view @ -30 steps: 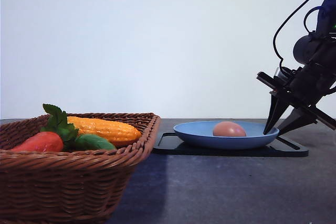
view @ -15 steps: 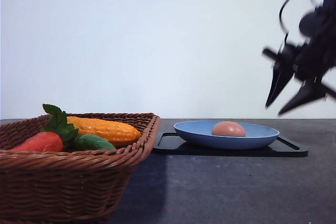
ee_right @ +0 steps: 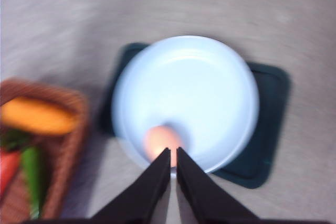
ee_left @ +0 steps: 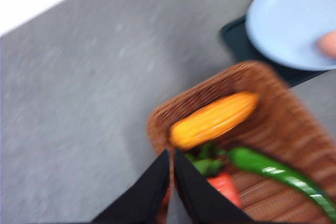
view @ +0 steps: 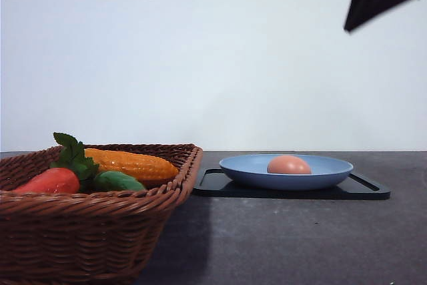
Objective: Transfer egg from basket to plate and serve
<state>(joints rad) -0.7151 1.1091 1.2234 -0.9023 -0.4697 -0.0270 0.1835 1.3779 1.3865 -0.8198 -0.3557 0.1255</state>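
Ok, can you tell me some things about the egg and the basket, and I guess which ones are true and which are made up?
1. The egg lies on the plate. True.
2. The plate sits straight on the bare table. False: it rests on a black tray.
3. The corn is in the basket. True.
4. The right gripper is holding the egg. False: its fingers are pressed together with nothing between them, and it is high above the plate.
5. The basket has nothing in it. False: it holds the corn, a red vegetable with leaves and a green one.
6. The left gripper is closed. True.
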